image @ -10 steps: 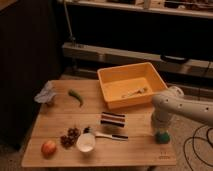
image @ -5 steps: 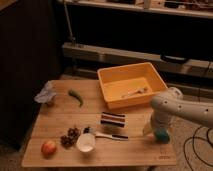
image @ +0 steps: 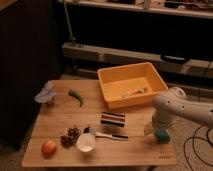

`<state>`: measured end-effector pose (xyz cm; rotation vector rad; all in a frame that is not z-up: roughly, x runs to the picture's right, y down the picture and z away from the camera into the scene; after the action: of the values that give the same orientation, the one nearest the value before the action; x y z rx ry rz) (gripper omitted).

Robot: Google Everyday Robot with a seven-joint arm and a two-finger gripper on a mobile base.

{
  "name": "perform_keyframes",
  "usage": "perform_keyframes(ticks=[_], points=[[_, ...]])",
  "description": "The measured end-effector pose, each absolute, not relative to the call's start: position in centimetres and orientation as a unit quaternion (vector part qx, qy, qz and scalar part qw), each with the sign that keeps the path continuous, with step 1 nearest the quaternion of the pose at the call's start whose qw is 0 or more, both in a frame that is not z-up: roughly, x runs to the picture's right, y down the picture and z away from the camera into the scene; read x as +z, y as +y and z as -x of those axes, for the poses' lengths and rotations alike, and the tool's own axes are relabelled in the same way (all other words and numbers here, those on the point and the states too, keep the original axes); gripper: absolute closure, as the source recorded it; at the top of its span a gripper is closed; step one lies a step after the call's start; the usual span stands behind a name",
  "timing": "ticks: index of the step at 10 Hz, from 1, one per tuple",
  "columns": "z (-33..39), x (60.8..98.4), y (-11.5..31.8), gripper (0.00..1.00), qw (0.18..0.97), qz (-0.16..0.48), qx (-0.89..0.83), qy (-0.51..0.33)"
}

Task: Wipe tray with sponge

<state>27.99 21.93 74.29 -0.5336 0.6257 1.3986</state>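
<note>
Sponge [image: 161, 135] is the small green block. It sits on the wooden table [image: 60, 155], near the front right corner. It is not in the tray [image: 114, 75] yet. The tray is the big yellow box at the back of the table, well apart from the sponge. 1 small pale thing [image: 135, 92] lies inside the tray, and I cannot tell what it is.

The gripper [image: 151, 130] is at the low end of the white arm [image: 172, 105]. It is down close to the table, just beside the sponge on its left. The gripper is wide open. It does not have hold of the sponge.

I think the wiping has not begun, because the sponge is outside the tray.

Here is what could go wrong. If the gripper has no good hold, the sponge may stay on the table or drop on the way to the tray. The sponge is close to the table edge, so a small push could knock it to the floor. The tray walls stand up, so an arm that moves too low could bump 1 wall and shove the tray. The pale thing inside could get pushed around by the wipe. The striped block [image: 113, 119] lies near the gripper, and a wide swing could hit it.
</note>
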Motion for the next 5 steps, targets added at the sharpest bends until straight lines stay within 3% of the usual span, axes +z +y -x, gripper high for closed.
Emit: perform_keyframes(ticks=[5], points=[[-28.99, 73.58, 20.89, 0.2, 0.688, 0.253, 0.629, 0.259]])
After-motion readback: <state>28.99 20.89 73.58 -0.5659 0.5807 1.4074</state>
